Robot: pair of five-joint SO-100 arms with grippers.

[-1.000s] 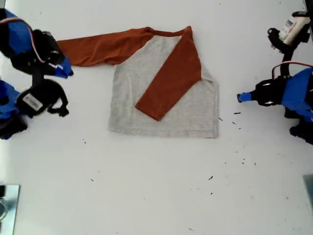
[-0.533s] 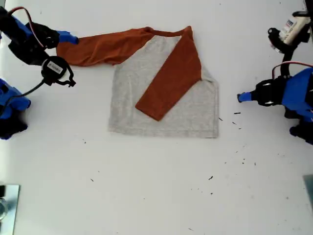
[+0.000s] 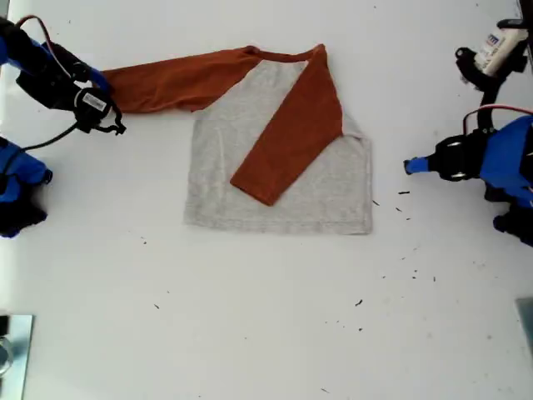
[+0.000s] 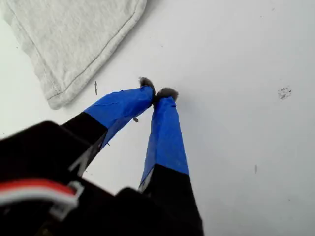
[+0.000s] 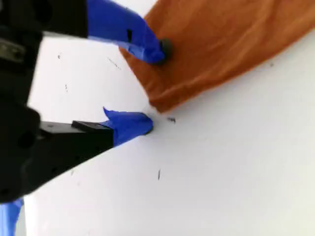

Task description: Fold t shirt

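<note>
Grey t shirt (image 3: 283, 158) lies flat; unfolded sleeve (image 3: 175, 81) points exterior view's left.

The t shirt (image 3: 279, 171) has a heather-grey body with rust-orange sleeves and collar. My first gripper (image 4: 157, 93) and my second gripper (image 5: 155, 88) have blue-taped fingers on black bodies. The table (image 3: 266, 333) is white, speckled with dark flecks.

You have a white table (image 3: 250, 333) with a grey t shirt (image 3: 283, 179) lying flat on it, dark specks (image 3: 360, 303) scattered nearby.
</note>
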